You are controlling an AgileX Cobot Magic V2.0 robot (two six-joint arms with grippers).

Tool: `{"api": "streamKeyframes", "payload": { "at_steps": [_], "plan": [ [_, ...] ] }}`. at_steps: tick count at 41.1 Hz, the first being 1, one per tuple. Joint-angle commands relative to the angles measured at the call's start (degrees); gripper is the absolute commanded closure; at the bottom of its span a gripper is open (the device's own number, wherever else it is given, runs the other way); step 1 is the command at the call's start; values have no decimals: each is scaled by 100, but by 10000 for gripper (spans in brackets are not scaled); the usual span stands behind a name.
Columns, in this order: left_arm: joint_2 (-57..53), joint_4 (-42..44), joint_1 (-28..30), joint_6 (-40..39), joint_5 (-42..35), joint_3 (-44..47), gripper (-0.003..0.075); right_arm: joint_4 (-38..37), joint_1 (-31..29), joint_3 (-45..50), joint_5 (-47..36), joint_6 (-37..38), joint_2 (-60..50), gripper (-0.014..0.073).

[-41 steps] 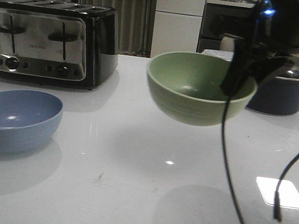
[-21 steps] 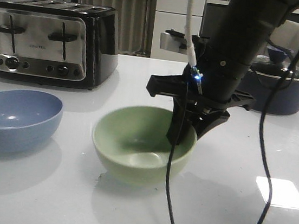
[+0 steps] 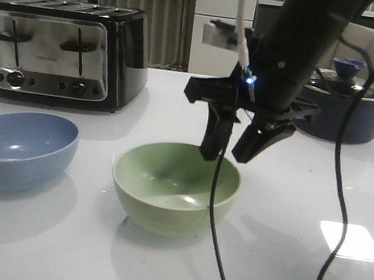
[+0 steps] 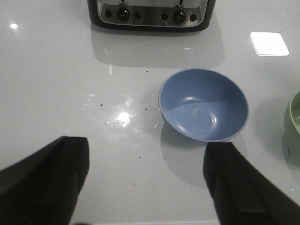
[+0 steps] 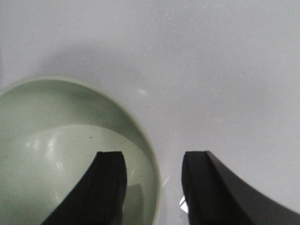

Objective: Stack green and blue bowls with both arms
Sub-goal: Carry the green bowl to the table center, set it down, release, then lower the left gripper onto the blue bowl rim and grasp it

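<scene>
The pale green bowl (image 3: 174, 190) sits upright on the white table at the front centre. My right gripper (image 3: 231, 147) hangs just above its right rim, open, one finger over the inside and one outside. The right wrist view shows the same: the gripper (image 5: 154, 159) straddles the green bowl's (image 5: 61, 154) rim without gripping it. The dusty blue bowl (image 3: 19, 147) sits upright at the left, apart from the green one. In the left wrist view my left gripper (image 4: 145, 145) is open and empty above bare table, short of the blue bowl (image 4: 204, 104). The green bowl's edge (image 4: 295, 117) shows there too.
A chrome and black toaster (image 3: 61, 49) stands at the back left, behind the blue bowl. A dark lidded pot (image 3: 351, 109) stands at the back right. Black cables (image 3: 331, 219) hang from the right arm in front of the table.
The right gripper carried the green bowl from the air at the right down to the table's centre, then opened and rose slightly off the rim. The blue bowl has not moved.
</scene>
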Motion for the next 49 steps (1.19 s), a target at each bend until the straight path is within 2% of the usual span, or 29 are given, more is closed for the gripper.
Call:
{"api": "streamKeyframes", "payload": {
  "at_steps": [1, 6, 13, 22, 29, 38, 42, 49],
  "plan": [
    [59, -74, 7, -28, -423, -177, 157, -14, -7, -154, -57, -61, -813, 183],
    [59, -74, 7, -28, -423, -177, 157, -82, 61, 161, -50, -305, -1514, 183],
    [59, -74, 7, -28, -423, -177, 157, -96, 248, 1058, -64, -826, -2700, 183],
    [59, -74, 7, -28, -423, -177, 157, -95, 324, 2473, -256, -849, -4455, 183],
    [59, -74, 7, -18, -423, -177, 157, -95, 319, 3341, -218, -756, -5730, 183],
    [59, -74, 7, 3, -423, -177, 157, -506, 275, 4098, -143, -4, -6907, 183],
    [59, -74, 7, 112, -423, -177, 157, -756, 275, 4283, -143, 27, -7214, 183],
    [233, -74, 7, 222, -423, -177, 157, -768, 275, 4310, -138, 7, -7326, 183]
  ]
}}
